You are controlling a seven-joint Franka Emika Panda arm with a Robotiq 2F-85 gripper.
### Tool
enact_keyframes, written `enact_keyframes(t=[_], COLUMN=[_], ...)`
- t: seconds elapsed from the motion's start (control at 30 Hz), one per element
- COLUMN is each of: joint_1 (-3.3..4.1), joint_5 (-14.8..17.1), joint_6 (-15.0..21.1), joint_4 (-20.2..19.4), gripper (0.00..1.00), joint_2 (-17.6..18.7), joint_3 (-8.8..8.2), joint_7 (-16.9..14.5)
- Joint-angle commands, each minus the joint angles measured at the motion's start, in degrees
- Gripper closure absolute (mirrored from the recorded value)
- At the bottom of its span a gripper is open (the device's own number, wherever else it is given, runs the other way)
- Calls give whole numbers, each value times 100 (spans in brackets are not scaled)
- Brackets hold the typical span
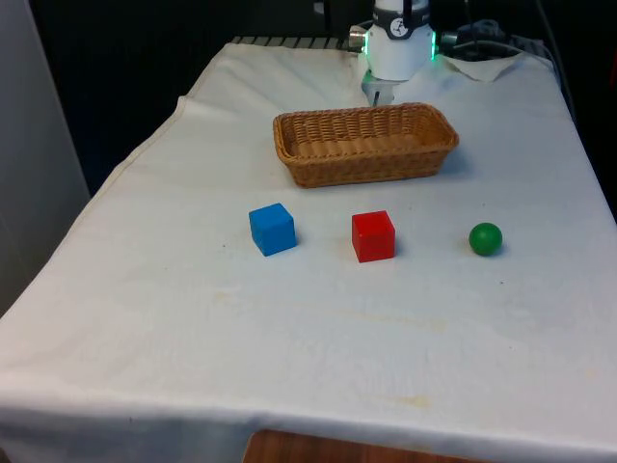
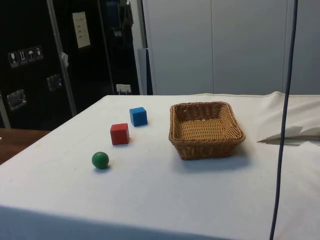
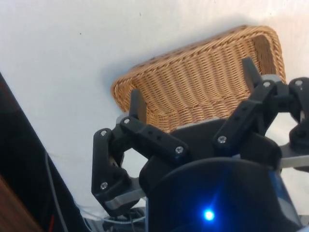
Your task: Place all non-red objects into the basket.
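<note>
I am seeing the black two-finger gripper (image 3: 193, 87), fingers apart, hanging near the oblong woven wicker basket (image 1: 364, 145), its long axis lying across the table; blue cube (image 1: 272, 229), red cube (image 1: 373, 235) and green ball (image 1: 485, 238) are lining up nearer, unobstructed.

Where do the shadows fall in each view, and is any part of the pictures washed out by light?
Front view: soft, short shadows beside the blue cube, red cube and green ball. Side view: the basket casts a faint shadow on the cloth in front of it. Wrist view: the cloth looks nearly blown out white behind the open gripper.
</note>
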Motion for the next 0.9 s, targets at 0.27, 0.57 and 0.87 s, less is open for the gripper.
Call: enact_keyframes(t=[0.27,0.57,0.87], joint_1=[-23,-34,-52], joint_5=[74,120,195], joint_6=[350,607,837], joint_4=[-166,-258,-315], gripper=[0,0,0], joint_2=[34,103,206], joint_3=[-40,-80,-126], joint_7=[-516,-968,-1415])
